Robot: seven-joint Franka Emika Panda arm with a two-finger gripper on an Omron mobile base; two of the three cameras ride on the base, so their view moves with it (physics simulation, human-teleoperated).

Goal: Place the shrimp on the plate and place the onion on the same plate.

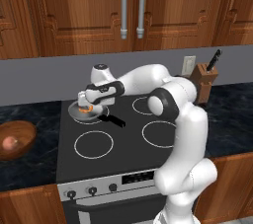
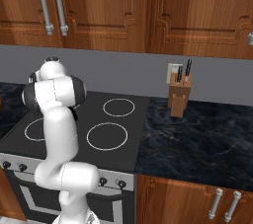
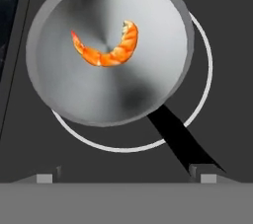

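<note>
Hovering open over the grey round frying pan (image 3: 106,50), the end effector (image 1: 85,105) targets the curved orange shrimp (image 3: 107,49), lying at the pan's centre; probably light, slippery; pinch mid-body.

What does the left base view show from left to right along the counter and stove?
Wooden bowl holding the onion → frying pan with the shrimp → robot arm → knife block.

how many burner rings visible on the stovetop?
4. Front left, front right, back right, and back left, mostly covered by the frying pan holding the shrimp.
</note>
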